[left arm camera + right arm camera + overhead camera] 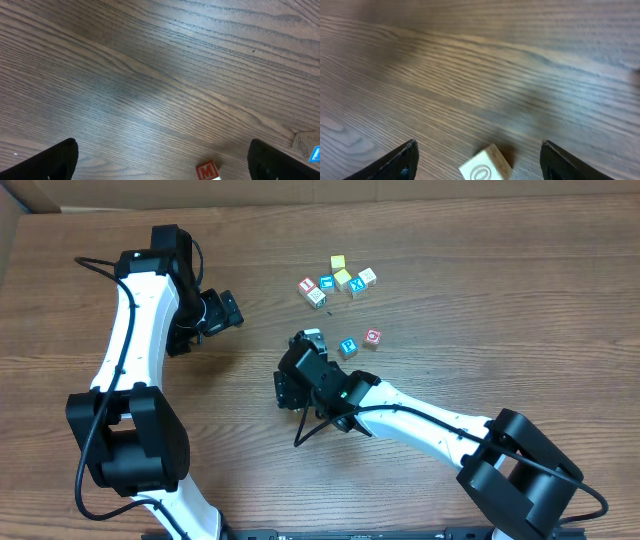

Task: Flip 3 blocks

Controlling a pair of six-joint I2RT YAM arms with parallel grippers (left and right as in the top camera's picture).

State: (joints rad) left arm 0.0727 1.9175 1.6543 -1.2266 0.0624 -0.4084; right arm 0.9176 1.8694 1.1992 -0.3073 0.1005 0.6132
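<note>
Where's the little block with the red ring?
In the overhead view, the red-ring block sits on the table right of centre, just right of the teal-letter block, apart from the cluster of blocks farther back.

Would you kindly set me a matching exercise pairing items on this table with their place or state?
Things:
1. pale block with engraved ring
2. red-ring block
3. red-letter block
4. left tool

Places or states:
A. open, holding nothing
B. overhead, right of the teal-letter block
C. left end of the upper cluster
D. between the right tool's open fingers

Pairs: 1-D, 2-B, 3-C, 4-A
</note>
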